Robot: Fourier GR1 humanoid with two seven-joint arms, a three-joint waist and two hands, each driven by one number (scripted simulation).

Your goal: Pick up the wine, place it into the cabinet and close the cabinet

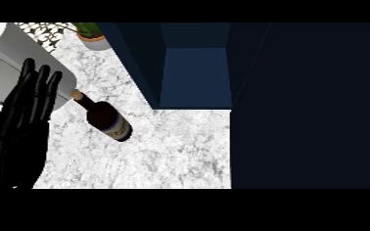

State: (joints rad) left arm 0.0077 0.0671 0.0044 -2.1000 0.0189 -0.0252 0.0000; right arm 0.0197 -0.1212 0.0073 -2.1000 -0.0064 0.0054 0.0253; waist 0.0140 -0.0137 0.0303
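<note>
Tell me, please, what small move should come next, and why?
Probably shift the open left hand rightward to the dark glass wine bottle: it sits ungrasped on the white marble counter, and the dark blue cabinet already stands open.

Left hand (25, 122) at left edge (fingers straight, upward)

There is one dark glass wine bottle (107, 119) with a pale stopper and a banded label, on the one white-and-grey marbled table (173, 151). Up and to the right of the bottle is one dark blue cabinet (195, 76). Above the bottle is one green plant (92, 35) in a small grey pot. Left of the bottle are one black hand (29, 103), the robot's left, and one pale grey box (29, 54).
</note>
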